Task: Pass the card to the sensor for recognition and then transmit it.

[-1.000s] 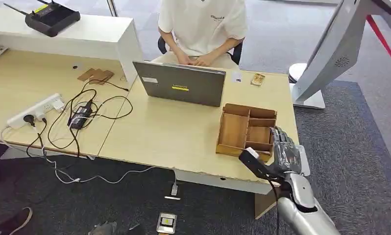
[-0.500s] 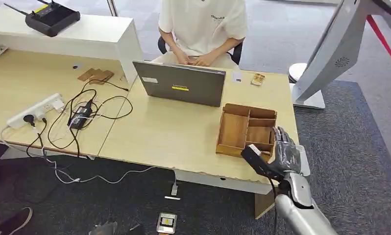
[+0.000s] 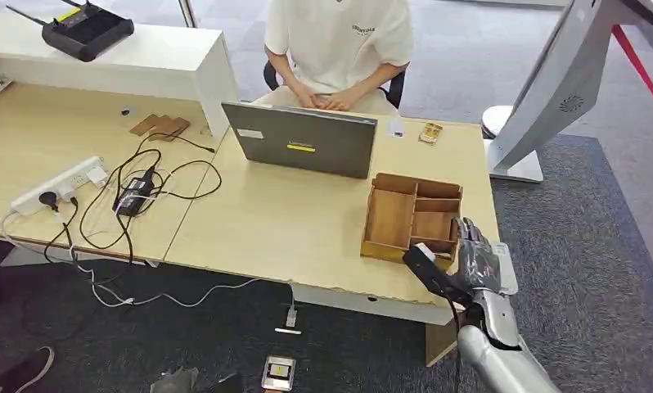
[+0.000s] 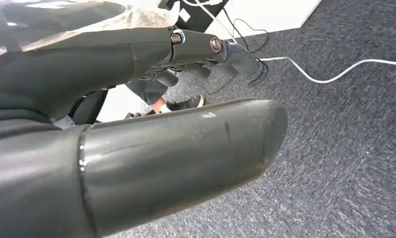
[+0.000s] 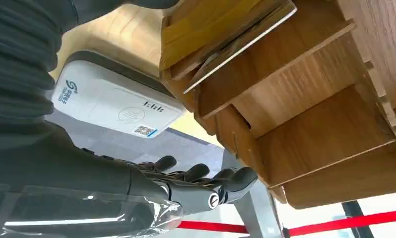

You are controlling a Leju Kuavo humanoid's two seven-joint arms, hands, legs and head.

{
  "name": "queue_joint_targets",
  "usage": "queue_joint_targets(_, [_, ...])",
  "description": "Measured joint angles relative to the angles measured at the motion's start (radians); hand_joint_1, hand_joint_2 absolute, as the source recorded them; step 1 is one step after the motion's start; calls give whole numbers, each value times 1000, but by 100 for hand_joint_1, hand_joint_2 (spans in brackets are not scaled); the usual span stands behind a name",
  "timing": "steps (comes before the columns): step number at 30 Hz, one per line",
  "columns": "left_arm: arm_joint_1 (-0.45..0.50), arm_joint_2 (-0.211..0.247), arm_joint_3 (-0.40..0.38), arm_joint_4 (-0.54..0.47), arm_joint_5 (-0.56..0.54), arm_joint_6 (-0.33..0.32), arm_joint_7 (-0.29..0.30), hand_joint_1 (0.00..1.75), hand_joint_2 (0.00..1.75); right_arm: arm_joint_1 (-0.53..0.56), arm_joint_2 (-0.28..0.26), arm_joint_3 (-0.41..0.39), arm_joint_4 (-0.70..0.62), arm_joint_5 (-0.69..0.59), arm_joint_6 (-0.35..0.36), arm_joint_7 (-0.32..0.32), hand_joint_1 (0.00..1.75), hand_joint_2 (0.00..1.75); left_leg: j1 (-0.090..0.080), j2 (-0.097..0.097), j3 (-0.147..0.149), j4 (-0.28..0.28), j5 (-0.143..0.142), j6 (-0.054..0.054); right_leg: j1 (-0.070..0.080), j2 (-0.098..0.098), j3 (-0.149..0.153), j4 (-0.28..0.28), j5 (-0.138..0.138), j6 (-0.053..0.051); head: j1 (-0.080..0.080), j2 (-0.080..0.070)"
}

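A wooden organiser box (image 3: 412, 215) with several compartments stands at the table's right end. In the right wrist view, a thin pale-edged card (image 5: 238, 38) leans in one compartment of the box (image 5: 305, 99). The white sensor (image 5: 117, 105), marked with a contactless symbol and a QR code, lies flat by the box at the table edge; its rim (image 3: 511, 274) peeks out under my right hand (image 3: 476, 260). That hand hovers over the sensor beside the box, fingers (image 5: 202, 179) stretched out, holding nothing. My left hand (image 4: 151, 124) hangs over the carpet, holding nothing.
A person (image 3: 340, 37) sits behind a grey laptop (image 3: 303, 139) across the table (image 3: 290, 229). A power strip (image 3: 61, 184) and tangled cables (image 3: 147, 192) lie at the left. A white kiosk stand (image 3: 552, 82) rises past the right end. Small items (image 3: 430, 131) sit near the far edge.
My right hand has drifted slightly toward me and to the right, staying over the sensor beside the box. Nothing else has moved.
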Motion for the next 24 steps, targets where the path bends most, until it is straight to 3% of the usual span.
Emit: queue_joint_targets(24, [-1,-2,0,-1,3,-4,-1,0,0,-22,39,22,-4,-24,12,-27,0,175,0,0,0,0,0,0,0,0,0,0,0,0,0,0])
